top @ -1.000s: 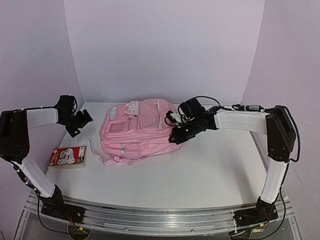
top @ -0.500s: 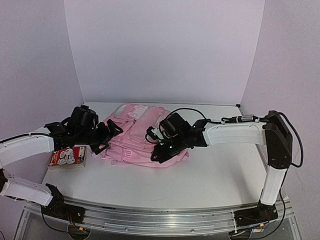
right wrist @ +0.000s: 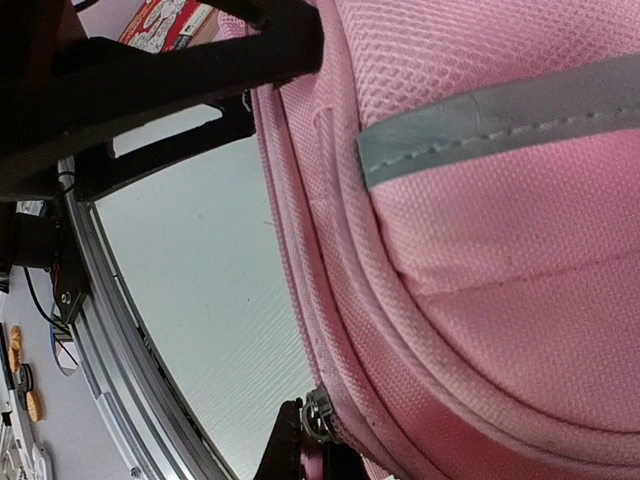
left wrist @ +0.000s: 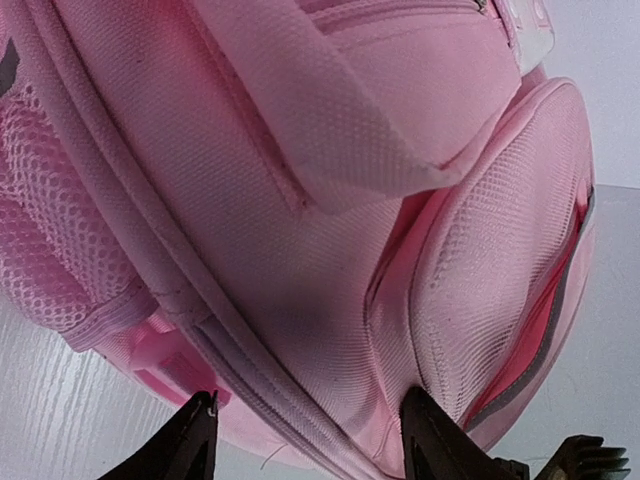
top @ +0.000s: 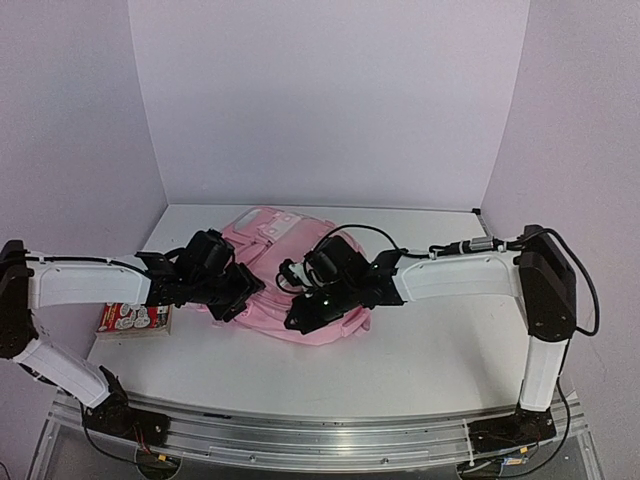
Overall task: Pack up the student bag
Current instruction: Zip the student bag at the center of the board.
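Note:
The student bag [top: 262, 262], a soft pink backpack, lies in the middle of the table. It fills the left wrist view [left wrist: 300, 200] and the right wrist view [right wrist: 480, 250]. My left gripper [top: 240, 290] is at the bag's near left edge. Its jaws stand apart [left wrist: 312, 442], and the bag's bulging seam lies between the fingertips [left wrist: 428, 440]. My right gripper [top: 300, 314] is shut at the bag's front edge [right wrist: 308, 455]. It pinches the pink pull of the metal zip slider [right wrist: 318, 414].
A red-and-white book [top: 133, 317] lies flat on the table left of the bag, under my left arm, and its corner shows [right wrist: 165, 20] in the right wrist view. The metal rail [top: 320, 432] runs along the near table edge. Purple walls close in the back and sides.
Both arms have swung in toward the centre. The bag has shifted forward and bunched up. My left gripper reached the bag's edge and its jaws narrowed. The right gripper moved left along the zip.

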Controlling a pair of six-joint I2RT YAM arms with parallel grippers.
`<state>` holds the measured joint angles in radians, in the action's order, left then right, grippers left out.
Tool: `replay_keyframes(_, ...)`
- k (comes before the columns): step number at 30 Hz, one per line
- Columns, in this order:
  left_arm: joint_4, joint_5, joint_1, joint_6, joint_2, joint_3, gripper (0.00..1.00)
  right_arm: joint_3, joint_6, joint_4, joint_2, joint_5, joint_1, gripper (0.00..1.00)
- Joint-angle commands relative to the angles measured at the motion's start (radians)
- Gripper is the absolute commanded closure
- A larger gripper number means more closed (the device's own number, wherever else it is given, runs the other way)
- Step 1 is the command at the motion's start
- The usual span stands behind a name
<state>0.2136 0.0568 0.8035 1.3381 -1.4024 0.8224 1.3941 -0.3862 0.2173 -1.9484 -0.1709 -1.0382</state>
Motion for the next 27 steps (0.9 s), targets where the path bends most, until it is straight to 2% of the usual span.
replay_keyframes(1,-0.048,0.040,0.014,0.053,-0.093,0.037,0.51,0.050,-0.016,-0.083,-0.018,-0.081,-0.023,1.00)
replay_keyframes(4,-0.032,0.078,0.014,0.055,-0.119,0.059,0.96,0.039,-0.031,-0.086,-0.016,-0.089,-0.026,1.00)
replay_keyframes(5,-0.027,0.091,0.015,0.048,-0.112,0.059,0.99,0.027,-0.035,-0.086,-0.008,-0.075,-0.025,1.00)
replay_keyframes(11,0.019,0.223,0.009,0.047,-0.002,-0.030,1.00,-0.063,-0.066,-0.072,0.066,0.058,-0.024,1.00)
replay_keyframes(14,0.092,0.252,-0.031,0.032,0.029,-0.048,1.00,-0.101,-0.078,-0.007,0.105,0.133,-0.006,1.00)
replay_keyframes(19,0.043,0.156,-0.156,-0.033,0.074,-0.140,1.00,-0.159,-0.102,0.112,0.186,0.131,0.087,1.00)
replay_keyframes(23,0.078,0.192,-0.170,-0.068,0.069,-0.130,1.00,-0.185,-0.089,0.215,0.255,0.143,0.139,1.00)
replay_keyframes(27,0.086,0.211,-0.177,-0.114,0.066,-0.109,1.00,-0.176,-0.014,0.291,0.285,0.238,0.201,1.00)
